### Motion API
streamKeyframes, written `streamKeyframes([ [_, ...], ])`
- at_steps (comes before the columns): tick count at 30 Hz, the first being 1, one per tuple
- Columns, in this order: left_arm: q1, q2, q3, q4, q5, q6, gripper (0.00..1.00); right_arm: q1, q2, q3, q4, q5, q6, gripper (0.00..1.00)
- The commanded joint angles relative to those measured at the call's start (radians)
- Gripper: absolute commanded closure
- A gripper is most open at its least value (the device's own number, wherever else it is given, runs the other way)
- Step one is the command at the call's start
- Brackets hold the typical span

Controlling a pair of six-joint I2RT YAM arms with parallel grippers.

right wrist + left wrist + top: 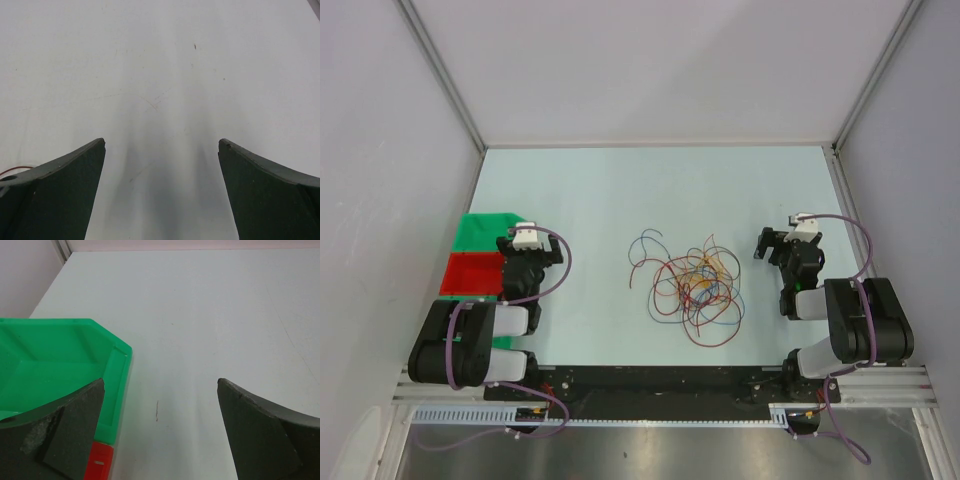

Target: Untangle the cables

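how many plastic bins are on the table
3. A green bin sits at the table's left edge, and a red bin lies right against its near side. Both are beside the left gripper, partly covered by that arm. A second green bin, in front of the red one, is mostly hidden under the arm.

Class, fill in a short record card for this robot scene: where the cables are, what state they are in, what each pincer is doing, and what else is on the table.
cables: tangled heap of thin red, blue and orange-yellow cables, lying on the table between the two arms
left pincer: left pincer open, empty, over bare table beside the green tray
right pincer: right pincer open, empty, over bare table
other items: two green trays with a red tray between them, at the table's left edge
task progress: not yet begun
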Motion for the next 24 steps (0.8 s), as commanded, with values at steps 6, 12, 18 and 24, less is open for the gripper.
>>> streamKeyframes([
  [6, -0.005, -0.004, 0.022, 0.058, 0.025, 0.009, 0.00, -0.003, -0.002, 0.024, 0.045, -0.003, -0.010, 0.00],
  [12, -0.004, -0.004, 0.022, 0.056, 0.025, 0.009, 0.00, -0.003, -0.002, 0.024, 0.045, -0.003, -0.010, 0.00],
  [18, -0.005, -0.003, 0.022, 0.058, 0.025, 0.011, 0.00, 0.006, -0.003, 0.023, 0.047, 0.033, -0.005, 0.00],
  [24, -0.005, -0.004, 0.022, 0.056, 0.025, 0.011, 0.00, 0.101, -0.126, 0.090, -0.129, 0.309, -0.013, 0.00],
])
